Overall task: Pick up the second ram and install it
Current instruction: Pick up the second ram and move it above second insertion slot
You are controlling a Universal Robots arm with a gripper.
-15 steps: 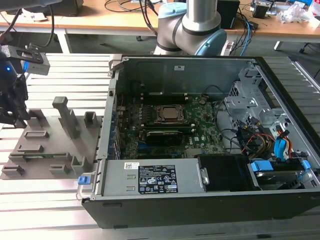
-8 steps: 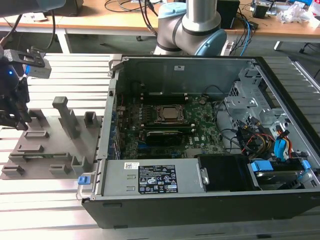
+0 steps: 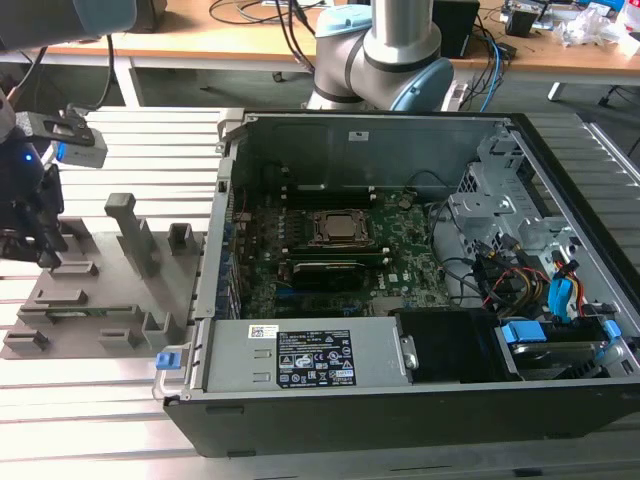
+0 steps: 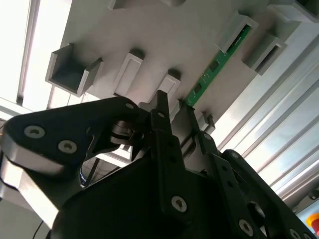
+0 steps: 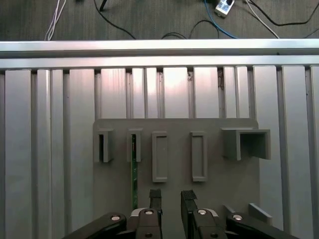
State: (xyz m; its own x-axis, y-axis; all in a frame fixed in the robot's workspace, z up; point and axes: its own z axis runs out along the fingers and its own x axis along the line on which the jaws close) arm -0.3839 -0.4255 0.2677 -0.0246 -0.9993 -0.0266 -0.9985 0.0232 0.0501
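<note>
The gripper point(image 3: 42, 250) hangs over the grey fixture point(image 3: 100, 290), which lies on the slotted table point(image 3: 100, 420), on the exterior view's left of the open PC case point(image 3: 400, 420). In the first wrist view the gripper point(image 5: 170, 196) has its jaws a narrow gap apart, and bare fixture point(image 5: 219, 199) shows between them; they have hold of nothing. The ram point(image 5: 133, 174) stands on its long edge on the fixture as a thin green line. One end sits in the second bracket of a row of five, next to the end bracket by the fixture's side edge. From there it runs toward the gripper and ends just beside one of the fingers point(image 5: 155, 199), outside the gap rather than within it. In the second wrist view the ram point(image 4: 217, 62) crosses the fixture point(image 4: 149, 30) at a slant, small dark chips showing along its green face. Its near end stops close to the gripper point(image 4: 174, 107), whose fingers point(image 4: 160, 107) point down at the plate. The table point(image 5: 50, 149) stretches past the fixture's far edge.
</note>
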